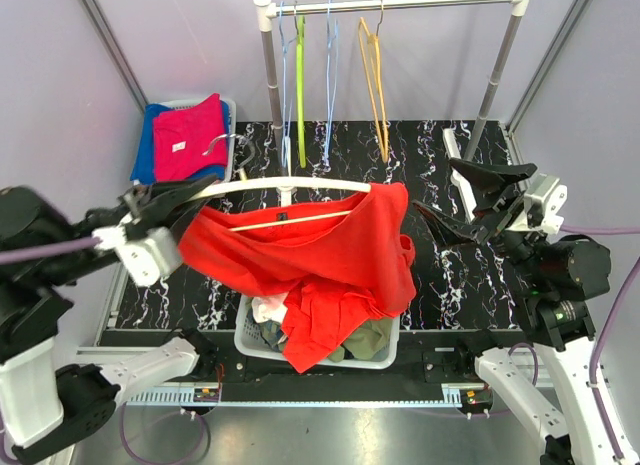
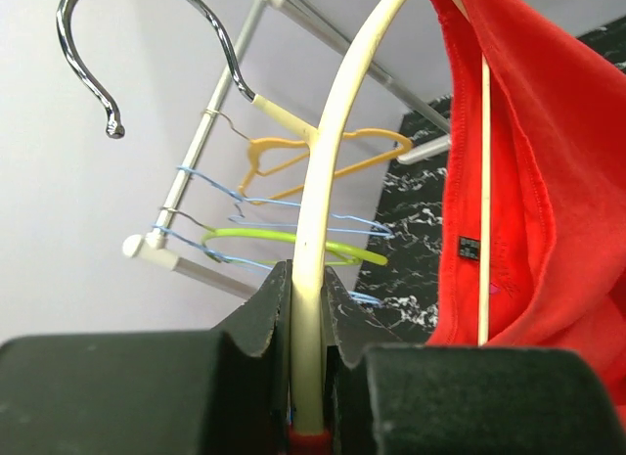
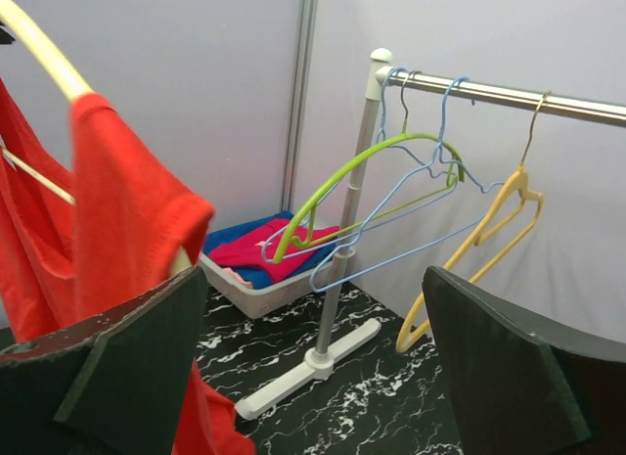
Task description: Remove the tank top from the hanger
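Note:
A red tank top [image 1: 320,255] hangs on a cream hanger [image 1: 290,185] held level above the black marble table. One strap sits over the hanger's right end, and the lower cloth droops into a basket below. My left gripper [image 1: 150,207] is shut on the hanger's left arm. In the left wrist view the cream bar [image 2: 323,210] runs up between the jaws of that gripper [image 2: 308,279], with the tank top [image 2: 548,181] to the right. My right gripper [image 1: 432,185] stands open just right of the tank top. In the right wrist view nothing lies inside that gripper [image 3: 313,298], and the tank top [image 3: 127,220] is at the left.
A clothes rack [image 1: 390,3] at the back carries a green hanger [image 1: 300,85], blue wire hangers and an orange hanger [image 1: 378,75]. A white bin [image 1: 232,110] of folded pink and blue clothes sits at the back left. A white laundry basket [image 1: 370,357] stands at the near edge.

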Tool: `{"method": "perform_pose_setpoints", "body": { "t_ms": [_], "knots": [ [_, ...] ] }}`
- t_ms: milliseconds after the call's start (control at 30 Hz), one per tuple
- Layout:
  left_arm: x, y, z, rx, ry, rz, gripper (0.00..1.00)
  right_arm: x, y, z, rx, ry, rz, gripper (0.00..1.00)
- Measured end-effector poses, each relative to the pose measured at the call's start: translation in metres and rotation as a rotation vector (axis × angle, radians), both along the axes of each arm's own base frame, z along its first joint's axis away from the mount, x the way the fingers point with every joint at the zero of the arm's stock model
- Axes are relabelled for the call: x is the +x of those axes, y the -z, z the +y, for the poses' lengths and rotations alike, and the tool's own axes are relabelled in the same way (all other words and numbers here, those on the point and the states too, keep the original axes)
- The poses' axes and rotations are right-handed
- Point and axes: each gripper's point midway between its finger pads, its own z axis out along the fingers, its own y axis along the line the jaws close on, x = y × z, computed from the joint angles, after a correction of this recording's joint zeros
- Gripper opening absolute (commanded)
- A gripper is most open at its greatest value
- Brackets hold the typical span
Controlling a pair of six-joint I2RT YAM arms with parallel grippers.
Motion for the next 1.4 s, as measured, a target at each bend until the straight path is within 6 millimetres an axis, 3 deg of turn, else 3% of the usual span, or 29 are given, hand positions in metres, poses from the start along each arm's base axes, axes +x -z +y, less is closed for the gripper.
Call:
{"method": "perform_pose_setpoints", "body": {
  "t_ms": [67,167,300,400,533,767,967,1133,1233,1400],
  "knots": [
    [-0.013,-0.006,0.01,-0.018,-0.002,-0.035,0.0,0.0,0.001,0.002,0.01,-0.019,0.022,1.0],
    [-0.014,-0.006,0.014,-0.019,-0.014,-0.056,0.0,-0.001,0.004,0.011,0.02,-0.085,0.062,0.96],
    [0.008,0.018,0.011,0.035,-0.07,-0.038,0.0,-0.004,0.006,0.03,0.04,-0.23,0.117,0.84],
    [0.026,0.044,0.008,0.09,-0.11,0.006,0.0,-0.004,0.015,0.042,0.043,-0.325,0.167,0.81],
    [0.04,0.06,0.006,0.12,-0.142,0.042,0.0,-0.01,0.028,0.054,0.015,-0.434,0.231,0.81],
    [0.047,0.054,0.001,0.102,-0.139,0.058,0.0,-0.019,0.057,0.054,-0.052,-0.447,0.307,0.78],
    [0.046,0.051,-0.006,0.085,-0.105,0.068,0.0,-0.02,0.11,0.047,-0.062,-0.388,0.401,0.66],
    [0.046,0.054,-0.011,0.078,-0.081,0.099,0.0,-0.004,0.159,0.05,-0.045,-0.361,0.533,0.64],
    [0.046,0.056,-0.014,0.07,-0.067,0.122,0.0,0.005,0.167,0.05,-0.041,-0.345,0.552,0.64],
    [0.045,0.058,-0.017,0.061,-0.052,0.149,0.0,0.019,0.159,0.054,-0.035,-0.34,0.522,0.63]
  ]
}}
